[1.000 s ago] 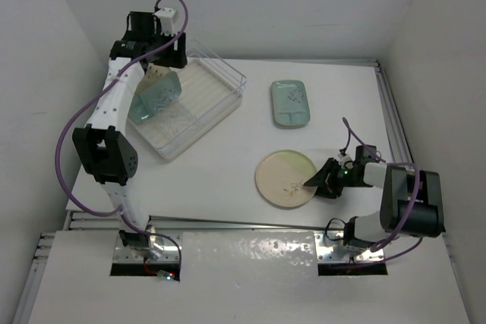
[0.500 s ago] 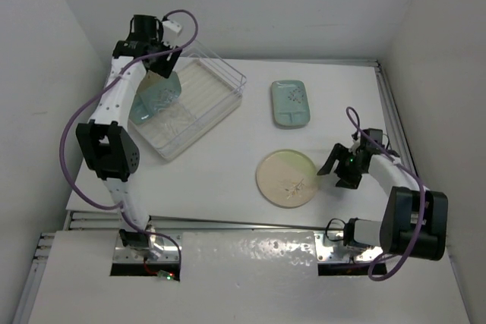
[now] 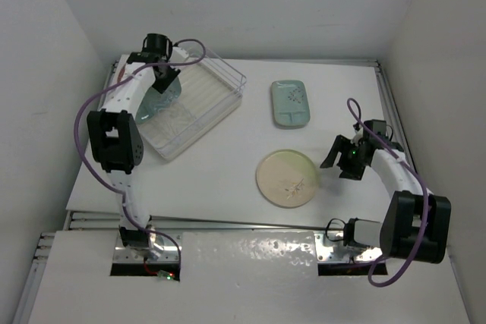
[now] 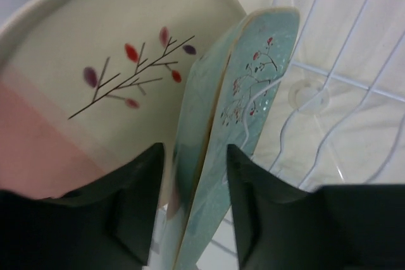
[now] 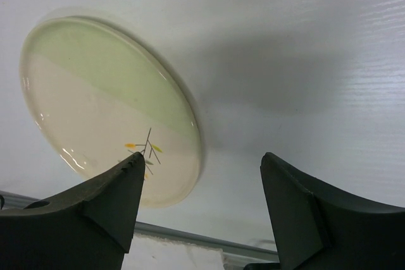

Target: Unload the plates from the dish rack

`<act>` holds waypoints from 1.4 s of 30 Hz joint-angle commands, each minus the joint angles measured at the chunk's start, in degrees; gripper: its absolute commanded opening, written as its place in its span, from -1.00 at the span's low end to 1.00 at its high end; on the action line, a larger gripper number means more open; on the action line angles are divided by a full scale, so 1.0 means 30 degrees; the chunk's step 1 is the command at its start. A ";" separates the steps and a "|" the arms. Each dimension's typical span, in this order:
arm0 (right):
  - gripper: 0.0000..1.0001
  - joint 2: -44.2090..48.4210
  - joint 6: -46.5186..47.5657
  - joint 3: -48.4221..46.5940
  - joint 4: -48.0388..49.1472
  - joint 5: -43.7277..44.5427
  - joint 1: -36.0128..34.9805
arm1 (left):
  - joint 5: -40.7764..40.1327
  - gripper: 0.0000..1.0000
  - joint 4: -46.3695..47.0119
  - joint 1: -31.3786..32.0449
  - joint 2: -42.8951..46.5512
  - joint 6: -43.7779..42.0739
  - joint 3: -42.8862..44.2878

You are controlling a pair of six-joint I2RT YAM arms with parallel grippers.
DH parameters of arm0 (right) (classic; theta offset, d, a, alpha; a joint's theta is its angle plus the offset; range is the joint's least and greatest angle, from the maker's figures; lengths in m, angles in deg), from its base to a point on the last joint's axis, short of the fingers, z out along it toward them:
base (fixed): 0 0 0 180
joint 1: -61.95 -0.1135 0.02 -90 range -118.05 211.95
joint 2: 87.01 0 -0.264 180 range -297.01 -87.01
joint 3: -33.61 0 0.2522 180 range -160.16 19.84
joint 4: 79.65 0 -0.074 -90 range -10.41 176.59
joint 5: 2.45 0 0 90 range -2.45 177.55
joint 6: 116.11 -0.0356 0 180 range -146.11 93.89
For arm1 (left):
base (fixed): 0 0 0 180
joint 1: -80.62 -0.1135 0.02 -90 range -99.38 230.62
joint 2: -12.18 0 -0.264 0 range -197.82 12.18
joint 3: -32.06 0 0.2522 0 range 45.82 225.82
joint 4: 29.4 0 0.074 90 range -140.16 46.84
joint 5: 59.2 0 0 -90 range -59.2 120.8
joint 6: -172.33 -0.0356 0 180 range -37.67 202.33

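Observation:
The clear dish rack (image 3: 220, 85) stands at the back left. A pale blue-green plate (image 3: 152, 101) stands on edge in it, next to a pink-and-cream plate (image 4: 95, 86). My left gripper (image 3: 163, 75) is open, and its fingers straddle the top edge of the blue-green plate (image 4: 218, 156) without pressing on it. A yellow-green-and-cream plate (image 3: 286, 178) lies flat on the table and also shows in the right wrist view (image 5: 107, 99). My right gripper (image 3: 342, 159) is open and empty, just right of that plate and above the table (image 5: 202, 162). Another blue-green plate (image 3: 291, 103) lies flat further back.
The rack's white wire ribs (image 4: 342, 86) run to the right of the standing plates. The table's raised right rail (image 3: 391, 123) is close behind my right arm. The table's front edge strip (image 5: 190, 235) lies just below the round plate.
My left gripper has swung in over the rack and come down around the standing blue-green plate. My right gripper has pulled back to the right, off the round plate's edge.

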 commanded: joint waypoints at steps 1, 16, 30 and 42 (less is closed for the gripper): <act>0.45 0.0687 0.0357 -0.0662 -0.0200 -0.0216 -0.0125 | -0.0288 -0.23 0.0990 -0.0181 -0.0769 -0.0023 0.0581; 0.45 0.1451 0.0474 -0.1043 -0.0142 -0.0538 -0.0125 | 0.0709 -1.00 0.0461 -0.0181 -0.0041 -0.0403 0.1050; 0.45 0.1159 0.0562 -0.1775 0.0239 -0.0508 -0.0125 | 0.2118 -1.00 0.2249 -0.0181 0.3009 0.0094 0.1608; 0.43 0.1158 0.0183 -0.2886 0.0444 -0.0831 -0.0125 | 0.1940 -1.00 0.2981 -0.0152 0.3243 0.4103 0.5470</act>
